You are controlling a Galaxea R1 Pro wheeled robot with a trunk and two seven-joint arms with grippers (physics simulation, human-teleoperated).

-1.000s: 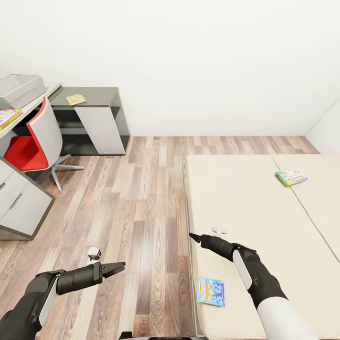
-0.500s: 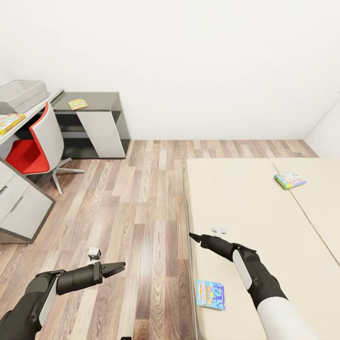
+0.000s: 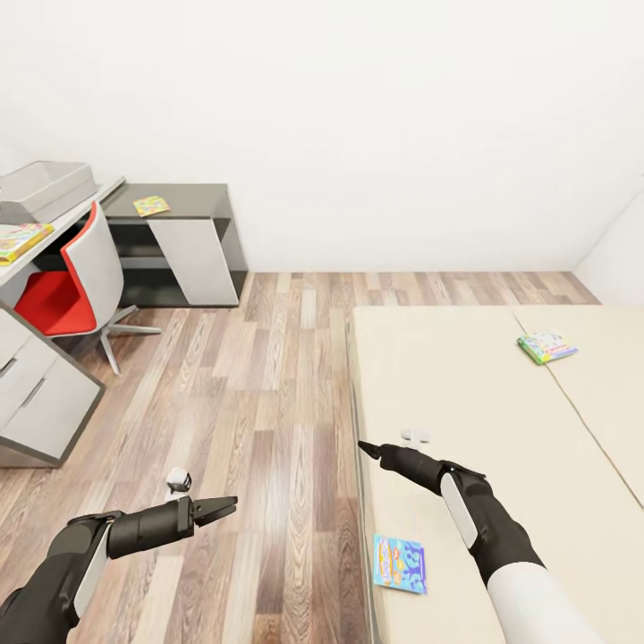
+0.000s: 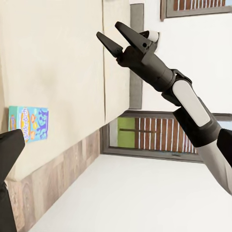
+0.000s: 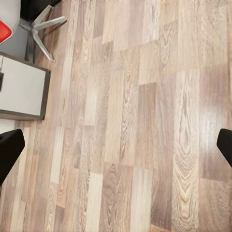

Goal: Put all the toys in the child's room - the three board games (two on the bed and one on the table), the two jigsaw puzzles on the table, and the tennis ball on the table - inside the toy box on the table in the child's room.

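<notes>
so, near to far:
left gripper (image 3: 228,505): nearest, held low over the wood floor (image 3: 268,394); fingers spread wide open, nothing between them; probably parked for travel.
right gripper (image 3: 365,446): raised over the near edge of the bed (image 3: 465,385); in the left wrist view (image 4: 112,36) fingers spread fairly wide, empty; probably ready for a pickup off the mattress.
light blue board game (image 3: 400,563): flat on the mattress near the bed's edge, below the right forearm, untouched; likely the first pick.
small white object (image 3: 415,436): fixed to the right arm at its wrist; too small to identify.
green-edged board game (image 3: 548,347): flat on the mattress, well apart from the blue one, toward the far side; a longer reach, probably needing the base moved.
red chair (image 3: 67,273): drawn up to the table (image 3: 36,385), between table and floor.
colourful flat item (image 3: 20,240): on the table top; game or puzzle, cannot tell.
toy box (image 3: 45,188): on the table's far end, sloping grey sides; inside not visible, contents cannot be told.
dark grey desk (image 3: 183,234): against the far wall, small colourful square (image 3: 151,207) on top.
progress: both bed games not yet collected; early, by this judgement.
</notes>
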